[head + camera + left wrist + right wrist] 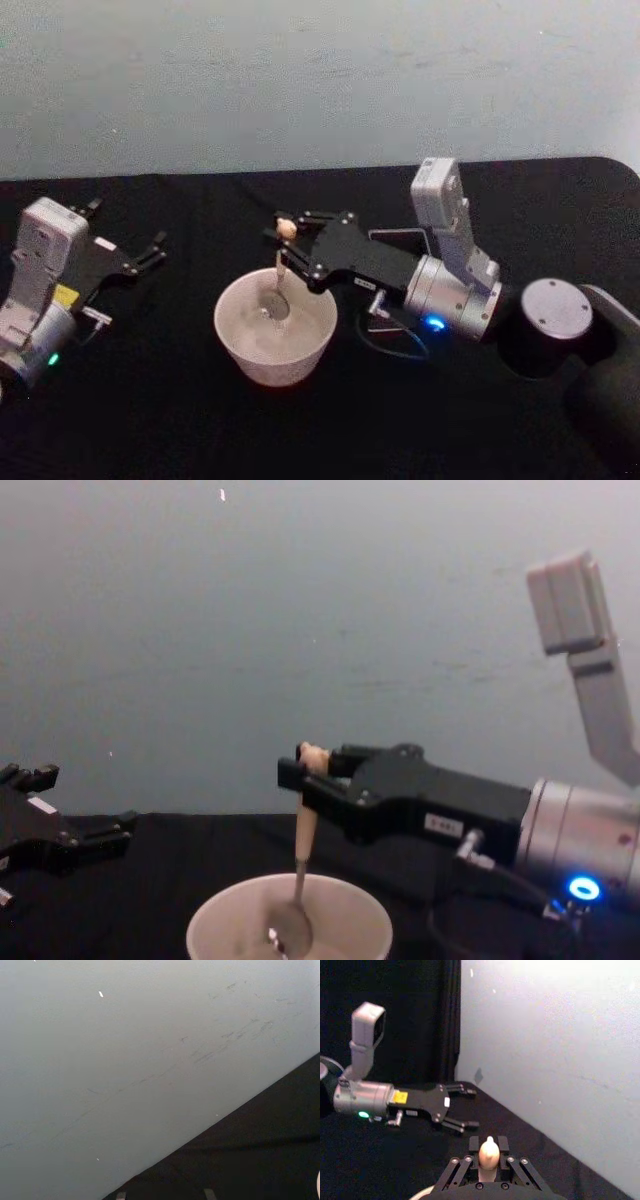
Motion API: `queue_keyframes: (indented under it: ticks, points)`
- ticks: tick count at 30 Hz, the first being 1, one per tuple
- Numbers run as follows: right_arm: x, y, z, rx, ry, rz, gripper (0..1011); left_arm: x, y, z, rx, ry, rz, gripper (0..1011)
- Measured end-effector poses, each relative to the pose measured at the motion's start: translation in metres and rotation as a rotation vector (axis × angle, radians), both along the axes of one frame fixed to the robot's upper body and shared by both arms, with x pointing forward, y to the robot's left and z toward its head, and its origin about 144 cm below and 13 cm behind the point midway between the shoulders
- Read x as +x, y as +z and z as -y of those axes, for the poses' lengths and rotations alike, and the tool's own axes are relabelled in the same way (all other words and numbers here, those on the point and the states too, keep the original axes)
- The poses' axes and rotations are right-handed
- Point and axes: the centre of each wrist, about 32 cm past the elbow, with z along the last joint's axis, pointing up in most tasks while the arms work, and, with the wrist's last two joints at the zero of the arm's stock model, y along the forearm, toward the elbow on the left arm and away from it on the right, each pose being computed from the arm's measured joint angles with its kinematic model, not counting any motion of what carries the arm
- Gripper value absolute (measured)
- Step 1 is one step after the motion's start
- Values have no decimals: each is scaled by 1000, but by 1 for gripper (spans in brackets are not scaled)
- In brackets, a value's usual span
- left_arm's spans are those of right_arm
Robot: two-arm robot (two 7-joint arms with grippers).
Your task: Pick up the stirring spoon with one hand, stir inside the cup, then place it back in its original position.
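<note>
The cream-white cup [275, 338] stands on the black table in front of me. The stirring spoon [279, 274] hangs upright into it, its metal bowl [290, 928] low inside the cup [345, 910] and its beige knob [488, 1152] sticking up between the fingers. My right gripper [290, 245] reaches in from the right above the cup and is shut on the spoon's handle [304, 830]. My left gripper [150, 250] rests at the table's left, open and holding nothing; it also appears in the right wrist view [465, 1110].
A black cloth covers the table [150, 400], with a pale wall [300, 80] close behind it. A dark square holder [400, 243] lies behind the right arm, mostly hidden. A thin cable [395, 345] hangs in a loop from the right arm, right of the cup.
</note>
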Motion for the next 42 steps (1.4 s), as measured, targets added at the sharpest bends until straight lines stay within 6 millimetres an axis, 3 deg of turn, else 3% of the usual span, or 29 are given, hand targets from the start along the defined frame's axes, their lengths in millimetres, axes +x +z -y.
queue_keyframes:
  ticks: [12, 24, 33, 42]
  points:
    - [-7, 32, 9, 57, 24, 61, 214, 0, 0, 0, 0, 0, 0, 1001]
    - [-13, 66, 36, 104, -53, 137, 214, 0, 0, 0, 0, 0, 0, 1001]
    - [-27, 79, 64, 114, -159, 159, 214, 0, 0, 0, 0, 0, 0, 1001]
    - [-44, 79, 81, 94, -213, 137, 214, 0, 0, 0, 0, 0, 0, 1001]
